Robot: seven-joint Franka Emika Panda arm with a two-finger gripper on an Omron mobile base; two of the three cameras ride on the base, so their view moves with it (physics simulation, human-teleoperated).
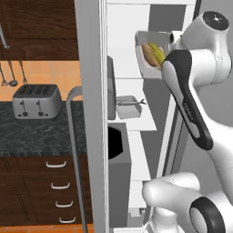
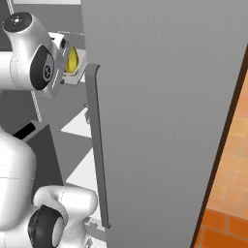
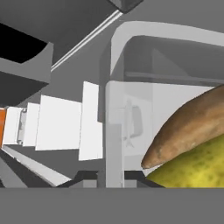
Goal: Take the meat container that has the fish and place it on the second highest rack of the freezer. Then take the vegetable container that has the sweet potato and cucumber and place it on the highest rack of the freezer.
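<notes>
Rising from its base at my feet, the white arm reaches up into the open freezer. Its pincer is closed nearly all the way on the near wall of the clear vegetable container, holding it up high inside the white interior. From the hand's own angle, the orange-brown sweet potato lies in the container with the yellow-green cucumber pressed against it. Whether the container rests on a rack or hangs above one I cannot tell. Lower and deeper in, the meat container sits on a white rack, the slender grey fish lying across it. Farther off to the left, past the door's long bar handle, a silver toaster stands on the dark counter.
</notes>
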